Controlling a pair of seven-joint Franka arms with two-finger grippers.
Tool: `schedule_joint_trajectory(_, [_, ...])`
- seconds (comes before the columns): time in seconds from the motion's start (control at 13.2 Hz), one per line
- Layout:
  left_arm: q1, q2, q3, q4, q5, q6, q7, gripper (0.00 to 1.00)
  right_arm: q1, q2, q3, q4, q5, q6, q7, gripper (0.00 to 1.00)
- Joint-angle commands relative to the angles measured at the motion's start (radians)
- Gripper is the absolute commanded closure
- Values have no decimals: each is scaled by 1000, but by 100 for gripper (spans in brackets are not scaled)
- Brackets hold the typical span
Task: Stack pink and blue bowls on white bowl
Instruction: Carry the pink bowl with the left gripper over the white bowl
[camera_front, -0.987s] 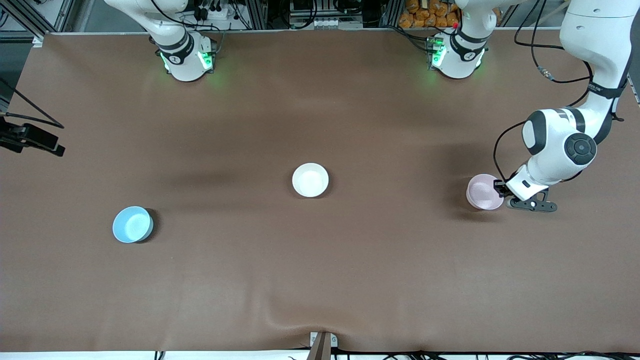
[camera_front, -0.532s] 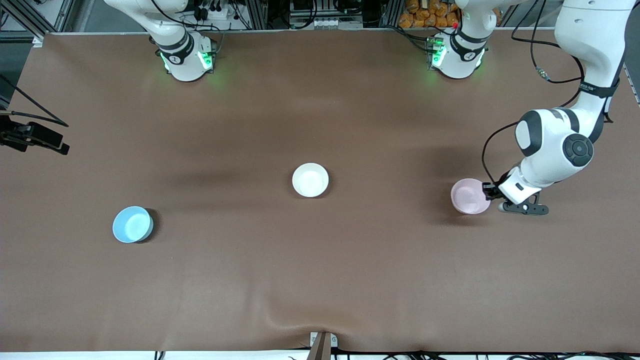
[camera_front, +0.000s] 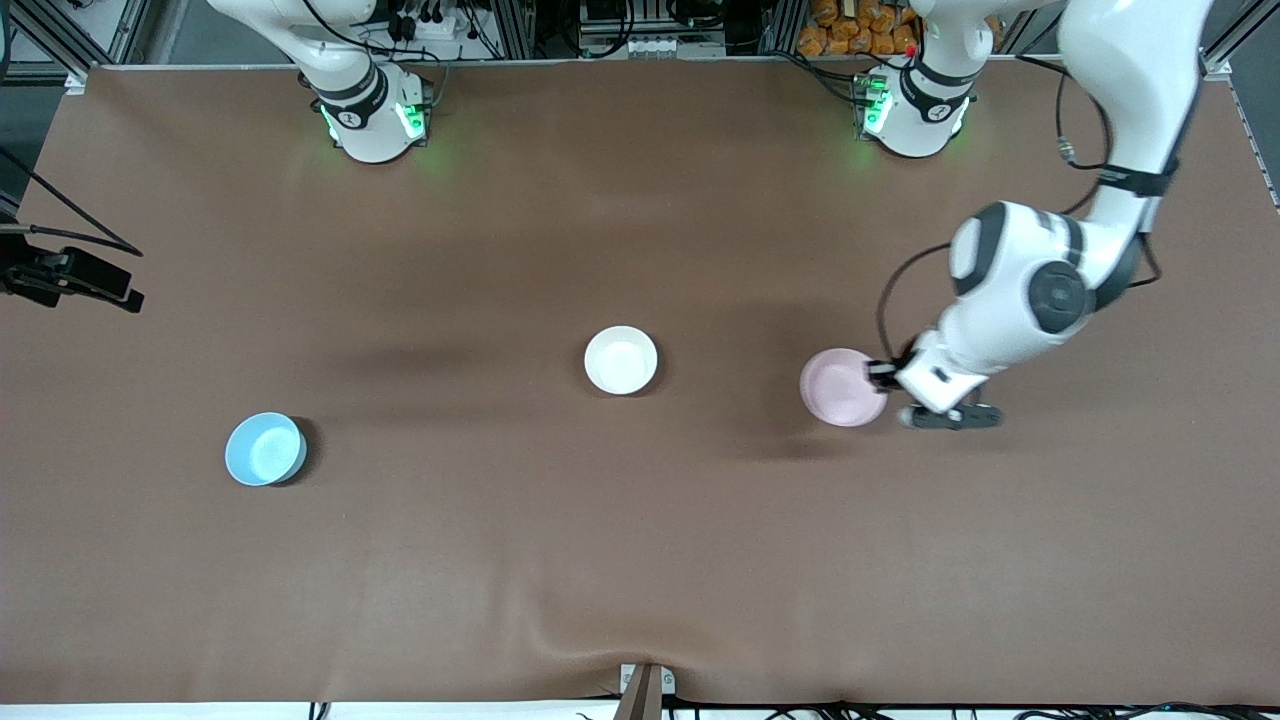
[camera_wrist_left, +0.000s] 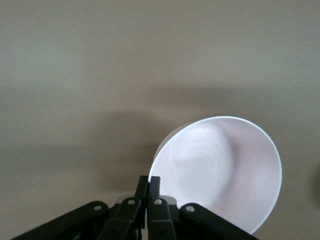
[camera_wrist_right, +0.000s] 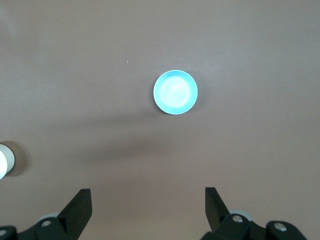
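Note:
My left gripper (camera_front: 880, 375) is shut on the rim of the pale pink bowl (camera_front: 840, 388) and holds it, a little tilted, above the bare table, toward the left arm's end from the white bowl (camera_front: 621, 360). In the left wrist view the fingers (camera_wrist_left: 153, 180) pinch the pink bowl's rim (camera_wrist_left: 220, 170). The white bowl stands upright mid-table. The sky blue bowl (camera_front: 265, 449) stands toward the right arm's end, nearer the front camera. My right gripper (camera_wrist_right: 147, 200) is open and empty, high above the table, looking down on the blue bowl (camera_wrist_right: 175, 92) and the white bowl's edge (camera_wrist_right: 2, 160).
The brown table cover (camera_front: 640, 560) has a wrinkle at its near edge. A dark part of the right hand (camera_front: 70, 275) shows at the right arm's end of the table. Both arm bases (camera_front: 370, 120) stand along the table's top edge.
My left gripper has carried the pink bowl steadily toward the white bowl, away from the left arm's end. The blue and white bowls have not moved.

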Motion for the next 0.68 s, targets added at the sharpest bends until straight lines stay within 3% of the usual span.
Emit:
schedule_joint_trajectory(0.0, [-107,31,-1,68,-14,-20,-146,100,-1,20,-4,-21,-7,27,-1,0])
schedule_joint_trajectory(0.38, [-349,134,9,215,9,-20,-432,100,-3,20,-4,-39,-10,47,-3,0])
schedule_joint_trajectory(0.61, [-437,209,15,304,15,-17,-543,100,-6,20,-5,-55,-12,61,-3,0])
